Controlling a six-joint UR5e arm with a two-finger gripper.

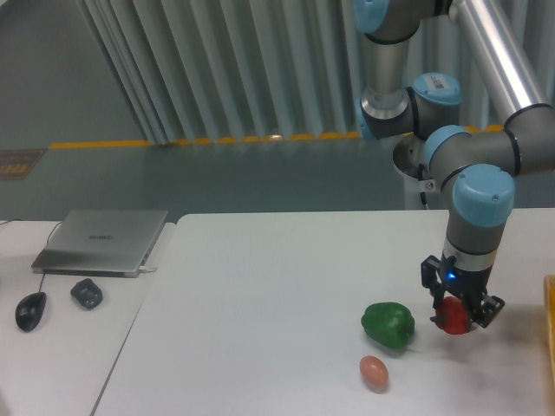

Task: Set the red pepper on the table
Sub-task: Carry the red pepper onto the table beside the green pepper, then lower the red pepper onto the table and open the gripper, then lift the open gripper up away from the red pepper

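Two peppers sit close together at this moment, and that closeness is the whole story. The glossy red bell pepper (pixel 453 317) sits clamped between the fingers of the black two-finger gripper (pixel 455 319), jaws closed on it from above, well above the right part of the large plain white tabletop (pixel 260 303). The pepper's underside is not yet touching the surface; there is a faint shadow beneath it and a clear gap.

Just beside it, on the camera's left, lies the glossy green bell pepper (pixel 388 324), and near that, toward the front edge, the small orange-pink egg-shaped object (pixel 374 372). That is the first hazard: a lobed, rounded pepper let go here could roll on release and bump the green one, which might in turn nudge the egg-shaped piece.

Second hazard, as I judge it: if the jaws open while the pepper is above the surface, it drops, tips on its uneven lobes and wanders. If the arm presses down too far instead, the pepper gets squeezed against the tabletop.

Third: on opening, the finger nearest the green pepper could touch it if the spread is wide.

At the far right edge of the view a yellowish rim (pixel 551 329) shows; what it belongs to is cut off.
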